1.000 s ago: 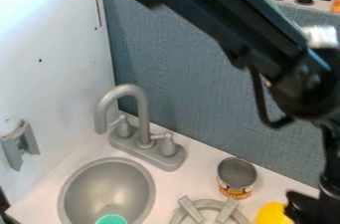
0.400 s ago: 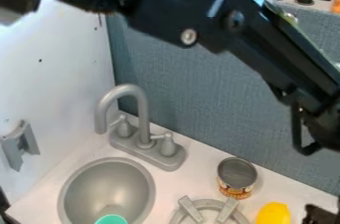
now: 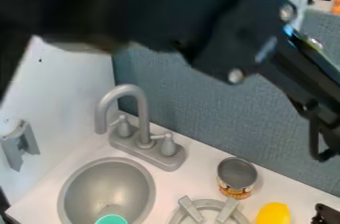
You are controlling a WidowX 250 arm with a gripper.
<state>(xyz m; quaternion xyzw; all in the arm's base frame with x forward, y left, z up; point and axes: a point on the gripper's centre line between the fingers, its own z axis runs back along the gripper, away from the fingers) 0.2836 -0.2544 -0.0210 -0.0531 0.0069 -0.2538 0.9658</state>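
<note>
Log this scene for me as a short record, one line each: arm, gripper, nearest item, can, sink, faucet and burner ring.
Arm: black, crossing the top toward the right edge
Gripper: black, partly in view at the lower right
Nearest item: rounded yellow object, left of the gripper, with a visible gap
Can: upright, on the white counter near the blue-gray panel
Sink: round gray basin, teal item inside
Faucet: gray, curved, behind the sink
Burner ring: gray, between sink and yellow object

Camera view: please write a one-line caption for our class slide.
Black robot arm above a toy sink, tin can and yellow object.
</note>
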